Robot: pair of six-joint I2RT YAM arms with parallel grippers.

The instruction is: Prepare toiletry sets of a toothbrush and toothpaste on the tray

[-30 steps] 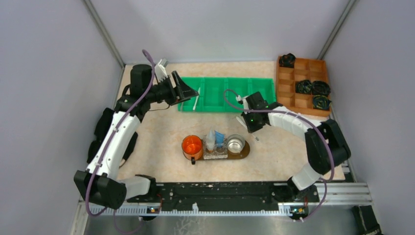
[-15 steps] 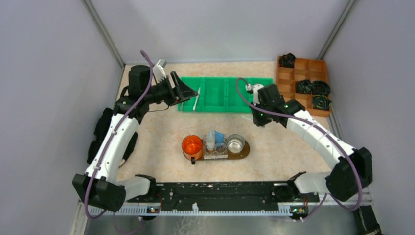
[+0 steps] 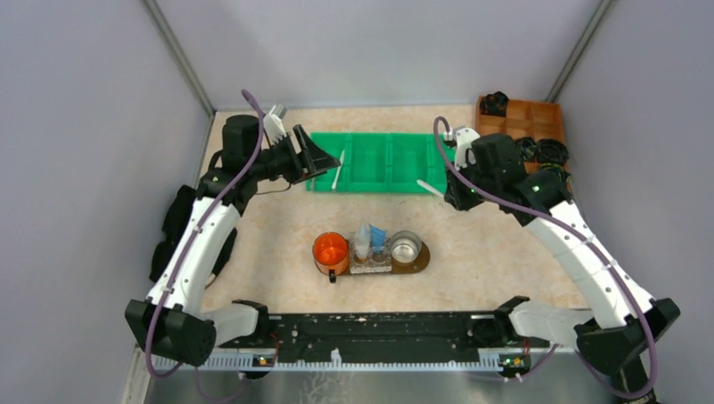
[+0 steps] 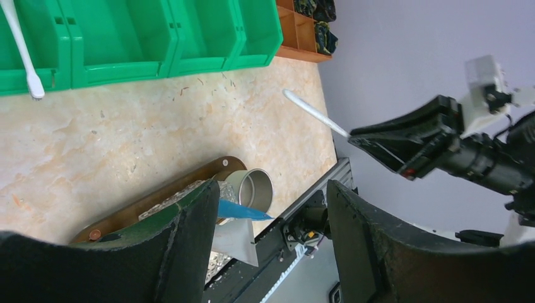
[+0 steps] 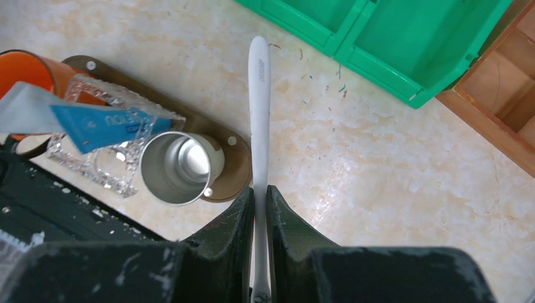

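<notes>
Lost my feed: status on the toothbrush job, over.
Left end effector open, empty. Right end effector shut on white toothbrush, aloft right of tray. Second toothbrush lying in green bin. Nothing seen blocking the tray.

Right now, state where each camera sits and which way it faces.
Top external: high behind the robot, looking down at the table, green bin and tray; the left arm and right arm show.
Left wrist: on the left arm, looking across the table; its open left tool frames the view.
Right wrist: on the right arm, looking down; the right tool is shut on a toothbrush.
Shared: both wrist views show the tray, the steel cup and that toothbrush.
</notes>
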